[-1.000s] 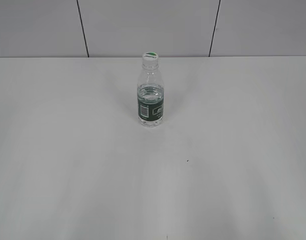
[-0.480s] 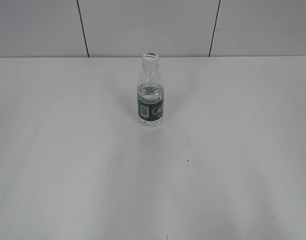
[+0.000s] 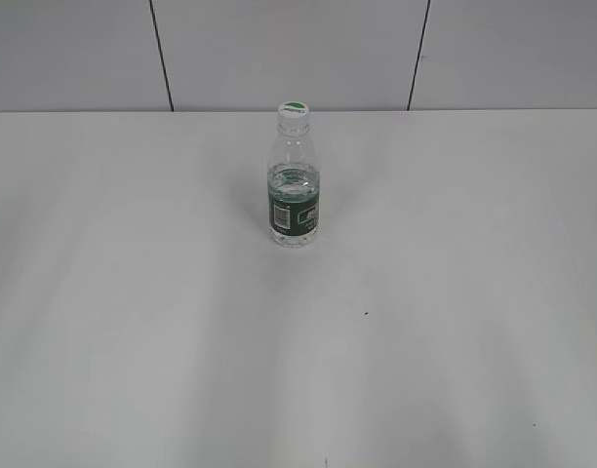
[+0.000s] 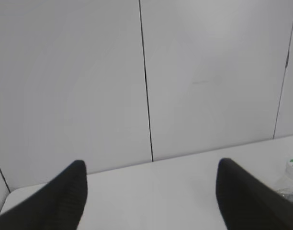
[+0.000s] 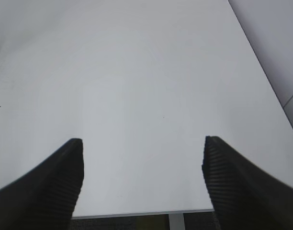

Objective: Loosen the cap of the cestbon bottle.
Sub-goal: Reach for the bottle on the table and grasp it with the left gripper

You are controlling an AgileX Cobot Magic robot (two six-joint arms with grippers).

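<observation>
The cestbon bottle [image 3: 295, 200] stands upright on the white table, clear plastic with a dark green label band. Its white cap [image 3: 293, 111] with a green mark sits on the neck. Neither arm shows in the exterior view. In the left wrist view my left gripper [image 4: 151, 167] is open and empty, and the bottle's top [image 4: 291, 177] peeks in at the right edge, beyond the right finger. In the right wrist view my right gripper [image 5: 142, 143] is open and empty over bare table; the bottle is out of that view.
The white table [image 3: 425, 292] spreads around the bottle. A grey panelled wall [image 3: 279, 49] rises behind the table's far edge. The right wrist view shows the table's near edge [image 5: 137, 213] with dark floor below.
</observation>
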